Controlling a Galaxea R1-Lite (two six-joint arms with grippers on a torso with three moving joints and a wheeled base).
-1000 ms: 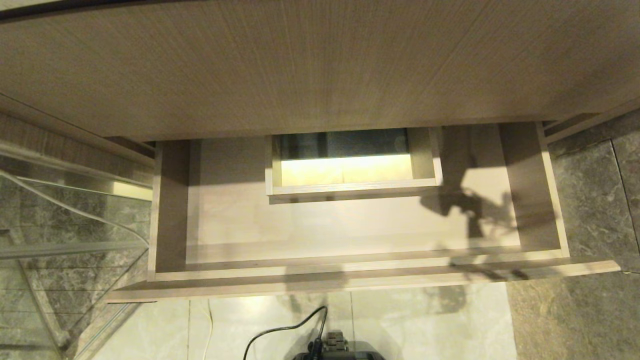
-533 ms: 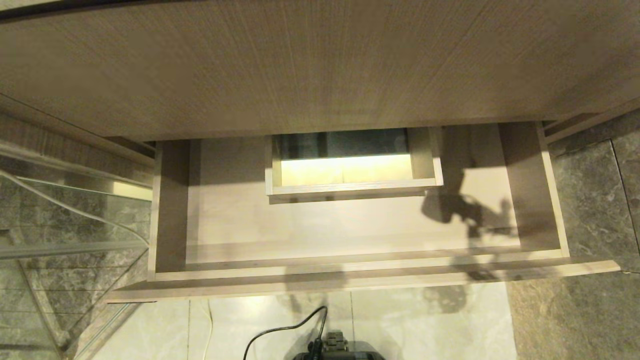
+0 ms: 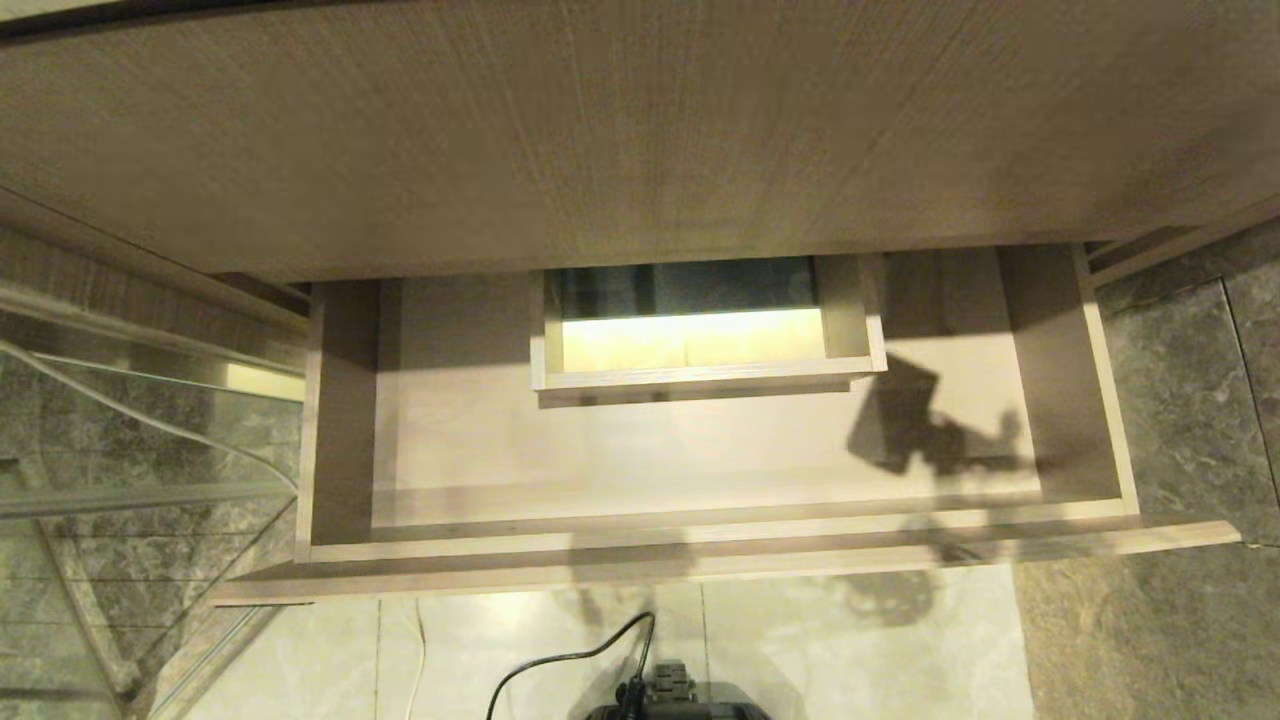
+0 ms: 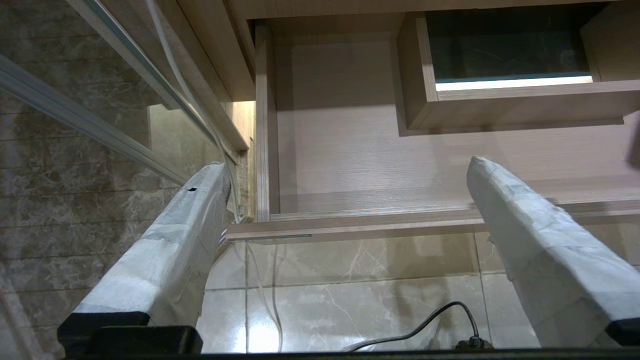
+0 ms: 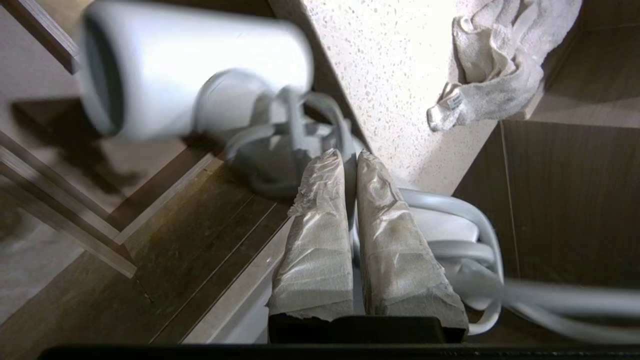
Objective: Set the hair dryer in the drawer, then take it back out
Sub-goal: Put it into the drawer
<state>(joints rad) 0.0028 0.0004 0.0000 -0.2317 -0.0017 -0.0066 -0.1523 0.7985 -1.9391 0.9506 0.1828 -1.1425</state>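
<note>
Right wrist view has my right gripper [image 5: 350, 157] pressed nearly shut, its two wrapped fingers [image 5: 320, 235] side by side with only a sliver between them, pinched on what looks like the grey cord [image 5: 465, 210] or the handle end of the hair dryer [image 5: 195, 70]; I cannot tell exactly which part sits between them. The white barrel of the dryer hangs just beyond my fingertips, tilted away, with loops of cord bunched between it and me. Behind it runs a speckled table [image 5: 400, 75] with a crumpled cloth [image 5: 495, 65] on it.

My left gripper [image 4: 350, 165] is parked with its fingers spread wide and nothing between them, hanging in front of the drawer [image 3: 700, 540].

From the head view the drawer stands pulled out and bare inside, apart from the boxed cut-out [image 3: 700, 320] at its back. Neither my right gripper nor the dryer shows there; only a shadow falls on the drawer floor toward its right end.

So I judge the dryer is in my grasp but not yet in the drawer. Lowering it in, letting go, and taking it back out all remain.
</note>
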